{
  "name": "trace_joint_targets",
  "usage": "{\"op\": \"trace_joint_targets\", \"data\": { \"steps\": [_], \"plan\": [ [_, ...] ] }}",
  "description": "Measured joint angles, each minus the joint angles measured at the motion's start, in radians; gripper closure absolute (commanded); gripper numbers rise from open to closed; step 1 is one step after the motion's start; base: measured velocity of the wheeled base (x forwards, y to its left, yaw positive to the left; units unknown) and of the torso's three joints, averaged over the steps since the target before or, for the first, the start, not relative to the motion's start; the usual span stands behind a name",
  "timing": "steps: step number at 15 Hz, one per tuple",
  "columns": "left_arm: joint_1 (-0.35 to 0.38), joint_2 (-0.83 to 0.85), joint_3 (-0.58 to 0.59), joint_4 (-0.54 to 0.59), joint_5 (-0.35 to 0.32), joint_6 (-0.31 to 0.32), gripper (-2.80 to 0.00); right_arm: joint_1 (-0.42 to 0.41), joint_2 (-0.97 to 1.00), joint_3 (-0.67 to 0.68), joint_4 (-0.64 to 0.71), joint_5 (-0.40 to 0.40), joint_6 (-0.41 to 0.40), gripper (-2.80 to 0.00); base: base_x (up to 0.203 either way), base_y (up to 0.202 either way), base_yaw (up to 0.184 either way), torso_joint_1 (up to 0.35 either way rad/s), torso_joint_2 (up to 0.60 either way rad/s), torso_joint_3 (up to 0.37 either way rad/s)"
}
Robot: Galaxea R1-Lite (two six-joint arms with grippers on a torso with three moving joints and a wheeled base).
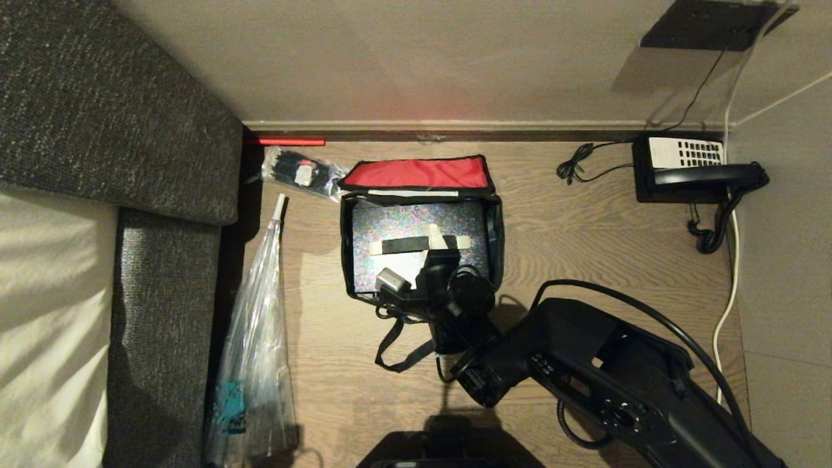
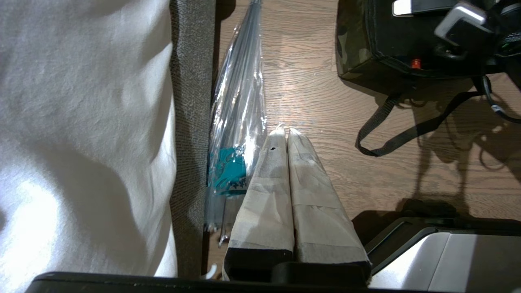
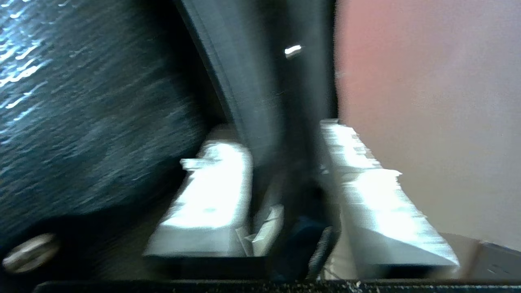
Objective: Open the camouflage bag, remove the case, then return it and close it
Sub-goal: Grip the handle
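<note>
The camouflage bag (image 1: 496, 242) stands open on the wooden floor, its red-lined lid (image 1: 416, 174) folded back toward the wall. Inside lies the case (image 1: 390, 227), speckled and glittery, with its black handle (image 1: 406, 246) across the top. My right gripper (image 1: 437, 242) reaches down into the bag over that handle. In the right wrist view its taped fingers (image 3: 211, 183) press on either side of the dark handle (image 3: 260, 101), so the right gripper (image 3: 281, 130) is shut on it. My left gripper (image 2: 287, 131) hangs shut and holds nothing, well back from the bag.
A long clear plastic bag (image 1: 253, 344) lies left of the camouflage bag, along the grey sofa (image 1: 117, 130). A packet of black items (image 1: 299, 172) sits by the wall. A black telephone (image 1: 695, 172) with a coiled cord stands at the far right. A loose strap (image 1: 396, 344) trails on the floor.
</note>
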Motion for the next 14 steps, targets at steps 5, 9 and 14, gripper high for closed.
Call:
{"op": "trace_joint_targets", "data": {
  "steps": [5, 9, 14],
  "plan": [
    [0.0, 0.0, 0.0, 0.0, 0.0, 0.0, 0.0, 0.001, 0.003, -0.001, -0.003, 0.0, 0.001, 0.0, 0.0, 0.0, 0.0, 0.0, 0.0, 0.0],
    [0.0, 0.0, 0.0, 0.0, 0.0, 0.0, 0.0, 0.002, -0.011, 0.011, -0.005, -0.008, 0.005, 0.0, 0.0, 0.0, 0.0, 0.0, 0.0, 0.0],
    [0.0, 0.0, 0.0, 0.0, 0.0, 0.0, 0.0, 0.002, -0.04, 0.027, -0.003, -0.008, 0.005, 0.0, 0.0, 0.0, 0.0, 0.0, 0.0, 0.0]
  ]
}}
